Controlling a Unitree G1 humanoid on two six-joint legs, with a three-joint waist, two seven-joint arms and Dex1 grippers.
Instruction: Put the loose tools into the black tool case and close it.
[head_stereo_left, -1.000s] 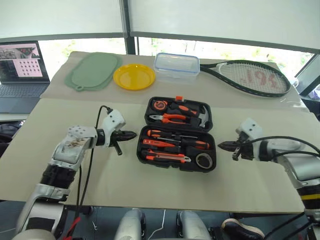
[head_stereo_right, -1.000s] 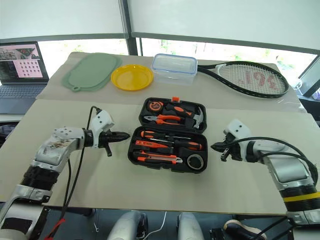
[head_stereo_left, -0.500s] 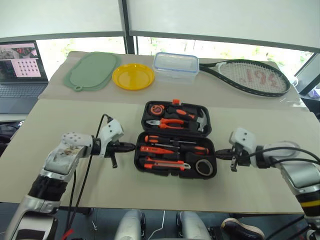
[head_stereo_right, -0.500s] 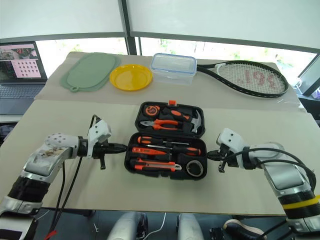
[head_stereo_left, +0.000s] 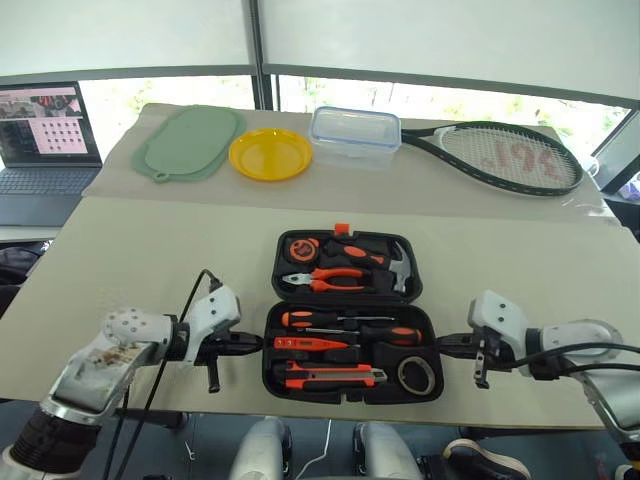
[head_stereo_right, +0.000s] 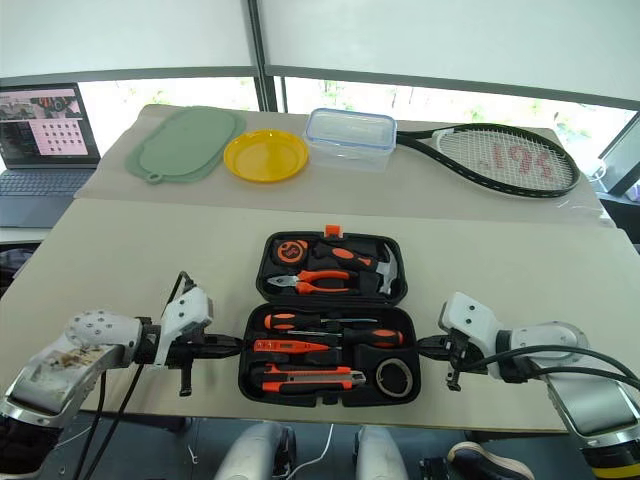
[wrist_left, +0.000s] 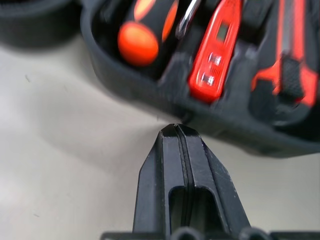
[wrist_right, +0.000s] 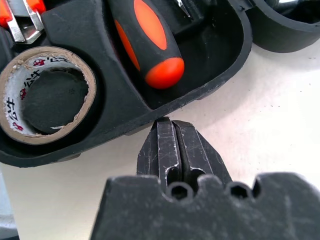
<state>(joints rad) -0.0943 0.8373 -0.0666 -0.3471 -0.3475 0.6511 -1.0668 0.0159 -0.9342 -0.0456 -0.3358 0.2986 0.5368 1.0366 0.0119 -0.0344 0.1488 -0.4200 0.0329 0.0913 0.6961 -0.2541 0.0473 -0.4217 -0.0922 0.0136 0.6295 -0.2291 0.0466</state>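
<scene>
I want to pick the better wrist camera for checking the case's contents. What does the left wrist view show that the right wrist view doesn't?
Left wrist view alone: the slim red-orange tester in its slot, with the utility knife beside it, and the left hand, shut, close to the case's side.
Right wrist view alone: the tape roll in its round recess and the right hand, shut, close to the opposite side.
Both: the open black tool case on the table, an orange-and-black screwdriver handle, and shut fingers.

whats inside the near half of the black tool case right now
The black tool case lies open. Its near half holds two screwdrivers, a red-orange tester, a utility knife and a tape roll. The slots beneath them are covered.
</scene>
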